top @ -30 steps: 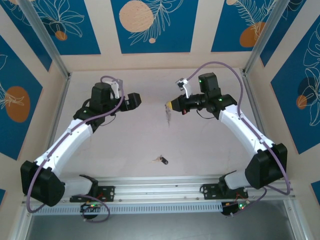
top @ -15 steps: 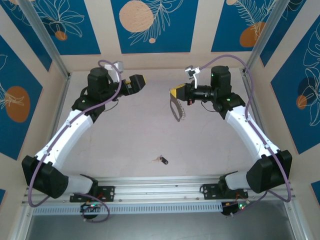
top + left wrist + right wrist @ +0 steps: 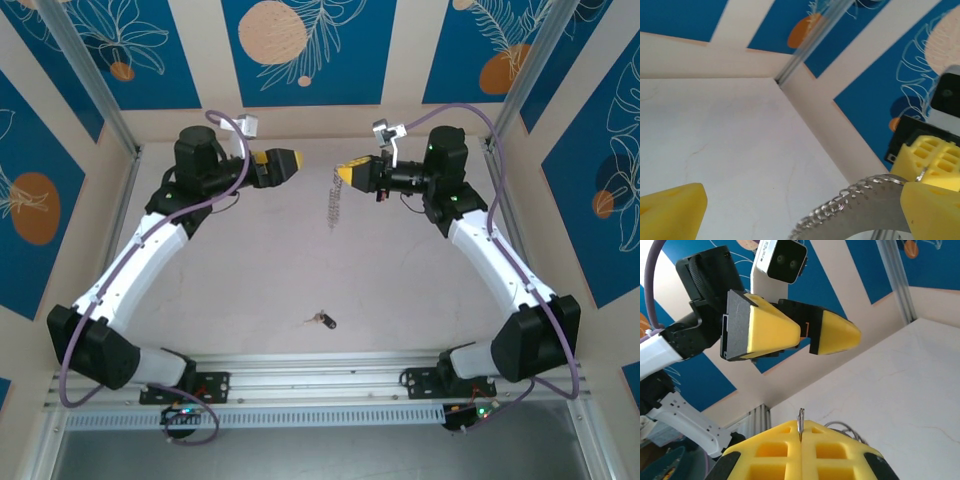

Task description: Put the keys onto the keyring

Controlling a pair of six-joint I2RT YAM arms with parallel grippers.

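My right gripper is raised over the back of the table, shut on the top of the keyring, which hangs below it edge-on. In the right wrist view the keyring's thin metal edge sticks up from my closed yellow jaws. My left gripper faces it from the left, open and a short gap away. In the left wrist view the keyring, with its silvery fringe, lies between my spread left fingers. A small key with a black head lies on the table near the front middle.
The white table is walled by blue patterned panels at the back and sides. Metal posts stand in the back corners. An aluminium rail runs along the near edge, between the arm bases.
Both arms rose and swung toward the back wall. The keyring in the right gripper turned to hang edge-on. The left gripper opened a little wider and now points at the right one.
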